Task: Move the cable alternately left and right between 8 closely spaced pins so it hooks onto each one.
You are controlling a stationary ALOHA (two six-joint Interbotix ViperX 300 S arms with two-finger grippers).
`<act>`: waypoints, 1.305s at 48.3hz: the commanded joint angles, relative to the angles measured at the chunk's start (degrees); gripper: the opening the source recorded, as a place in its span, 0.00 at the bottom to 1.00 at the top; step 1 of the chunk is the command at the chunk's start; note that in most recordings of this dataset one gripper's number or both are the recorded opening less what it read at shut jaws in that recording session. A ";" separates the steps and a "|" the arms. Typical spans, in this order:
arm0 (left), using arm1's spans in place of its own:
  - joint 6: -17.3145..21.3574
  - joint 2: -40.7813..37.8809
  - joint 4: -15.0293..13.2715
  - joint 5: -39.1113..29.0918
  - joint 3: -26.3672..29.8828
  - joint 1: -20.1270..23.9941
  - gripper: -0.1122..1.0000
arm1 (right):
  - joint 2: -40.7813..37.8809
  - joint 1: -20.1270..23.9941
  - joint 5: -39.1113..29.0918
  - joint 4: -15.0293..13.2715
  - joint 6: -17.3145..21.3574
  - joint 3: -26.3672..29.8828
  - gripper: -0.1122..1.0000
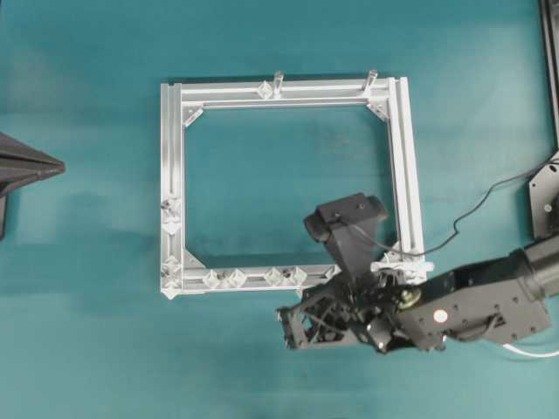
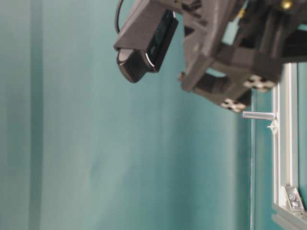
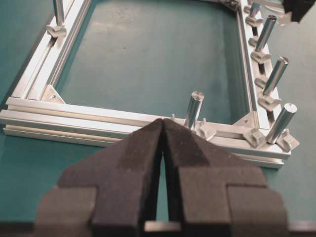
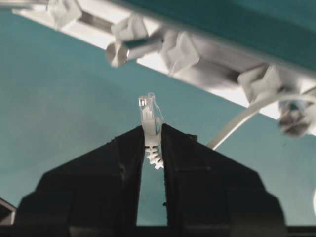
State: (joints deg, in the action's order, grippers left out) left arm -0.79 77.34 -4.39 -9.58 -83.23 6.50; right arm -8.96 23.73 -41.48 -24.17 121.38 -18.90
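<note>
- One arm at work overhead: right gripper (image 1: 297, 325) low beside the frame (image 1: 170, 140), at its near right corner, just off the bottom rail's pins (image 1: 236, 278). Cable (image 1: 524, 351) trailing white from under the arm, with another stretch lying across that corner. Cannot tell the jaws from here. Risk of snagging that slack on the corner during a pull along the rail.
- Table level: right gripper (image 2: 245, 93) hanging close over a post (image 2: 259, 115), near it but apart. Cannot tell open or closed here either. Risk of clipping the post on a low sweep and shifting the frame.
- Left wrist: left gripper (image 3: 163, 140) pressed together on nothing, short of the near rail, with a post (image 3: 193, 108) just beyond. No tension offered from that side, so hooked turns likely to loosen and slip off the studs.
- Right wrist: right gripper (image 4: 152, 133) pinching the plug (image 4: 149, 111) low on its ribbed boot, most of the clear body standing proud of the pads (image 4: 123, 148). Cable (image 4: 237, 123) curving away up to the rail beside the pins (image 4: 180, 49).
  - Could pivot or pull free under tension, given so shallow a hold.
  - Could catch its latch tab on a stud while passing a narrow gap.
  - Could skip a pin, or take two on one side, given such tight spacing and a stiff cord.
</note>
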 commanded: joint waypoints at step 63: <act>-0.62 -0.62 0.18 0.26 0.97 -0.18 0.10 | -8.44 -1.14 0.18 -1.32 -1.85 14.06 0.22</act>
State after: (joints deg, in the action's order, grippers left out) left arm -0.79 77.26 -4.39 -9.67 -83.23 6.50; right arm -18.63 22.76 -40.96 -25.14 119.62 -6.06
